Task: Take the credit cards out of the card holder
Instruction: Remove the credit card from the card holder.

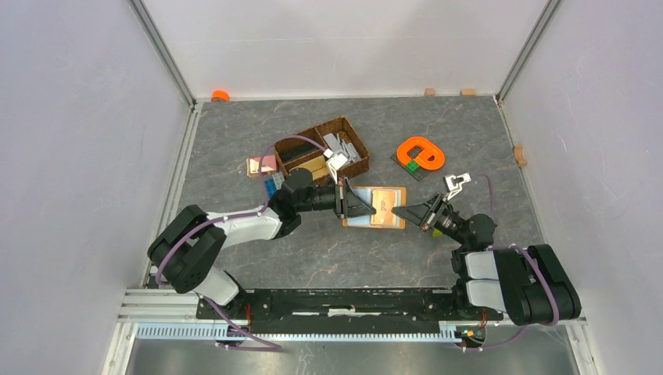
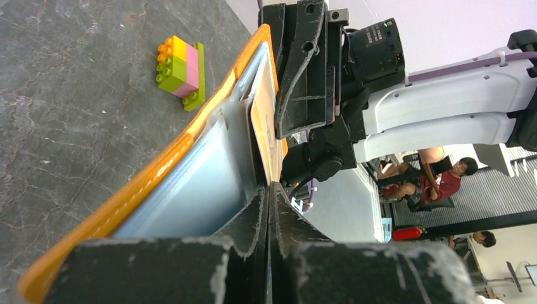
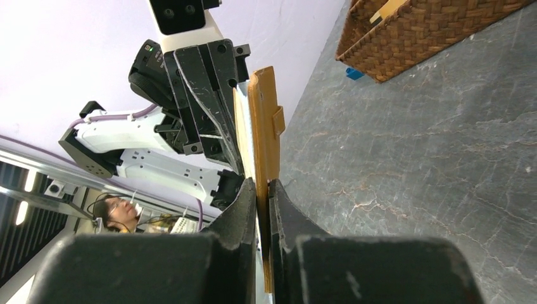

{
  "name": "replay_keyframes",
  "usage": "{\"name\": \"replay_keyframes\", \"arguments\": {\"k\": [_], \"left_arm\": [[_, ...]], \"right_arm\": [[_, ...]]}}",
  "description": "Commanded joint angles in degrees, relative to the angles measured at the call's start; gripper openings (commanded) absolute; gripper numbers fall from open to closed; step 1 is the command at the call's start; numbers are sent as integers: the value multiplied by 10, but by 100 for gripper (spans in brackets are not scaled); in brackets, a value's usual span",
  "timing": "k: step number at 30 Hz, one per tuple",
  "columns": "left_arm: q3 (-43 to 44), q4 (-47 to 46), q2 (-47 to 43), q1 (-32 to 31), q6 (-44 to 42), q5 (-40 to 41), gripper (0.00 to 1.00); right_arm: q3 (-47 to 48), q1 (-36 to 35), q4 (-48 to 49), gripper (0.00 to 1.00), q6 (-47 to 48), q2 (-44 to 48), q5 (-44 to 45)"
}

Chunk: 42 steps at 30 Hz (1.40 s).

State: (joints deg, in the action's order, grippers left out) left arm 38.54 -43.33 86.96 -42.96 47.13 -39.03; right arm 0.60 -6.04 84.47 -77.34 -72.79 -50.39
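The card holder [image 1: 381, 208] was seen held open in the air above the counter [image 1: 234, 125], just in front of the wicker basket [image 1: 309, 133], on the arms' side of it. The left gripper's [image 1: 348, 205] jaws were shut at the edge of the tan card in its middle, where light blue pockets [image 2: 190, 190] were shown. The right gripper's [image 1: 400, 212] jaws were clamped on the far flap. Grey, white and tan flat pieces [image 1: 338, 148] were held in the basket.
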Motion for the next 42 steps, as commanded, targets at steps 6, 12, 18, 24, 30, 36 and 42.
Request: {"name": "replay_keyframes", "arguments": {"k": [6, 12, 18, 24, 30, 36, 42], "left_arm": [[14, -55, 1, 15, 28, -14, 2], [11, -104, 14, 11, 53, -35, 36], [15, -137, 42, 7, 73, -43, 50], [27, -162, 75, 8, 103, -57, 4], [-1, -130, 39, 32, 89, -17, 2], [-47, -83, -17, 75, 73, 45, 2], [-60, 15, -82, 87, 17, 114, 2]], "right_arm": [[-94, 15, 265, 0, 8, 7, 7], [-94, 15, 252, 0, 14, 21, 7], [-94, 10, 243, 0, 22, 33, 13], [-96, 5, 235, 0, 26, 37, 18], [-105, 32, 145, 0, 58, 60, 29], [-119, 87, 75, 0, 78, 87, 34], [-110, 107, -117, 0, 155, 168, 68]]}}
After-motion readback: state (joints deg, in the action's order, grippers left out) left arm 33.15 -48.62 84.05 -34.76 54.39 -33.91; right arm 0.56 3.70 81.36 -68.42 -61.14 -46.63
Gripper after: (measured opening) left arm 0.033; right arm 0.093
